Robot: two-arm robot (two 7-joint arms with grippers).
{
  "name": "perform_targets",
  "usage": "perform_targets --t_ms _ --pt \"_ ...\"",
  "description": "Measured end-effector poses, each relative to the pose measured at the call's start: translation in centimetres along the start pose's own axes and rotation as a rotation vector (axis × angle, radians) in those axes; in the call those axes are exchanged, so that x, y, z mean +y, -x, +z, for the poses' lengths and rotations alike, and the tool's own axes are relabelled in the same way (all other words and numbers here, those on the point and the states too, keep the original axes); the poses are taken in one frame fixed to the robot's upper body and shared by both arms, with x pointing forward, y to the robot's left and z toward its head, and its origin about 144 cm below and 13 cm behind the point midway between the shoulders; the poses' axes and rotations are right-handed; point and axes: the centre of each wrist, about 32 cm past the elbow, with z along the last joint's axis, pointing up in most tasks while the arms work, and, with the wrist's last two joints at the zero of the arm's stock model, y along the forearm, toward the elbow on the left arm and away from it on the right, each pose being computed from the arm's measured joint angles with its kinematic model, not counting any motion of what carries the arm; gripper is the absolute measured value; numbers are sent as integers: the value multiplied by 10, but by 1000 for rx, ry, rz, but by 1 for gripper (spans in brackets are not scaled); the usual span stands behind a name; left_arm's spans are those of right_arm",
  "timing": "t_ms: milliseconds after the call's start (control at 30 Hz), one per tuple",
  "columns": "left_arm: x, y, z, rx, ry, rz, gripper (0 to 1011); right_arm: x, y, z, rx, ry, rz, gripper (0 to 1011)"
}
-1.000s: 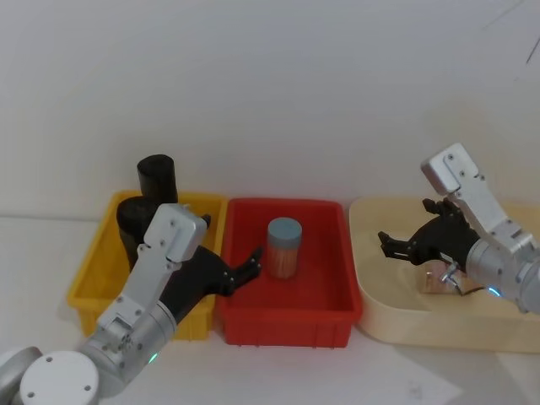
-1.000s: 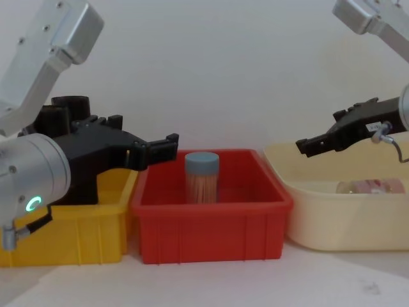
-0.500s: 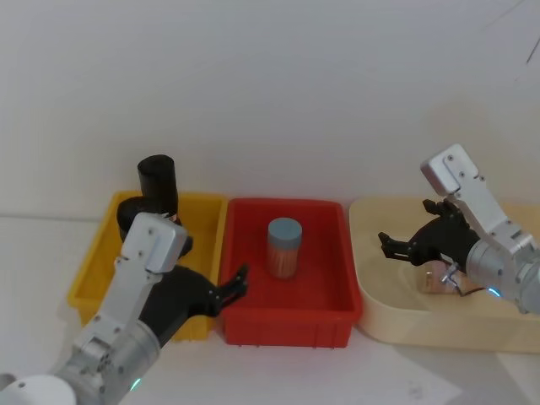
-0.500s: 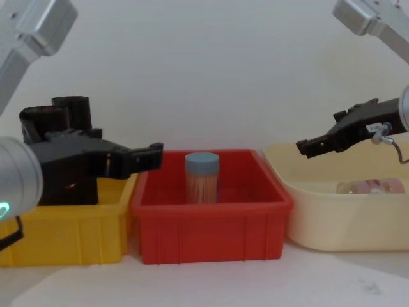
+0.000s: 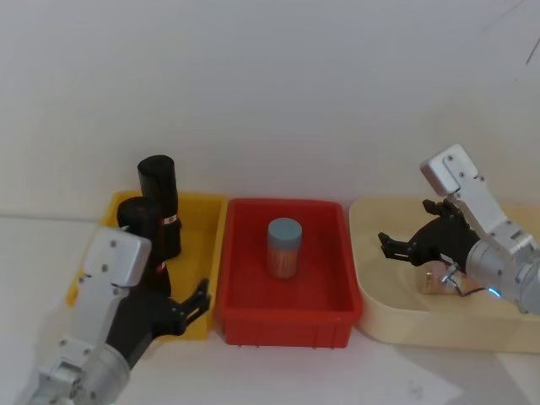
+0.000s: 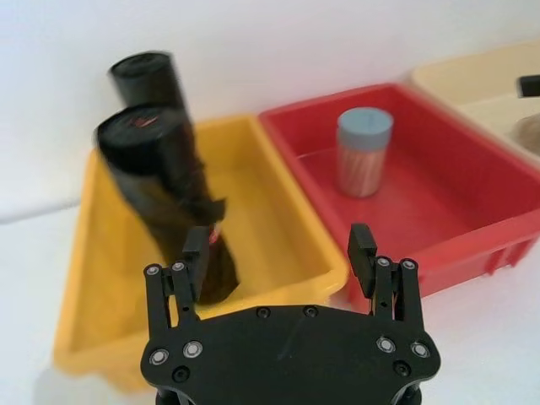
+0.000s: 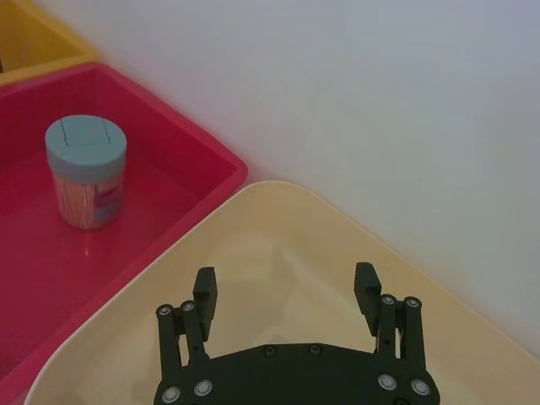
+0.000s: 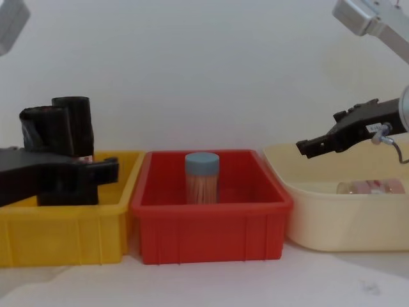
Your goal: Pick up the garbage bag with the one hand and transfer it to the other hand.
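Note:
Two black glossy garbage bag rolls stand upright in the yellow bin [image 5: 93, 270], a taller roll [image 5: 158, 192] at the back and another roll [image 5: 137, 226] in front of it. In the left wrist view the nearer roll [image 6: 164, 181] leans just beyond my open fingers. My left gripper [image 5: 192, 302] hangs open at the yellow bin's front right corner, apart from both rolls, and shows low at the left in the chest view [image 8: 108, 171]. Over the cream tub [image 5: 380, 312] my right gripper [image 5: 388, 245] is open and holds nothing.
A red bin [image 5: 283, 325] between the yellow bin and the cream tub holds a blue-lidded toothpick jar [image 5: 284, 247]. A pink-lidded jar [image 8: 370, 187] lies in the cream tub. A white wall runs close behind the bins. Bare tabletop lies in front of them.
My left arm has pulled back and to the left, from over the red bin's left edge to the front of the yellow bin, uncovering both rolls. The right arm has not moved.

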Motion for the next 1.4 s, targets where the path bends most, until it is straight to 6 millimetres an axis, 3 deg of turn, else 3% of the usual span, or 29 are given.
perform_targets --t_ms 633,1400 --pt "7 -24 -1 -4 -115 134 1001 0 0 0 0 0 0 999" --pt "-21 -83 2 -21 -127 -32 1001 0 0 0 0 0 0 999"
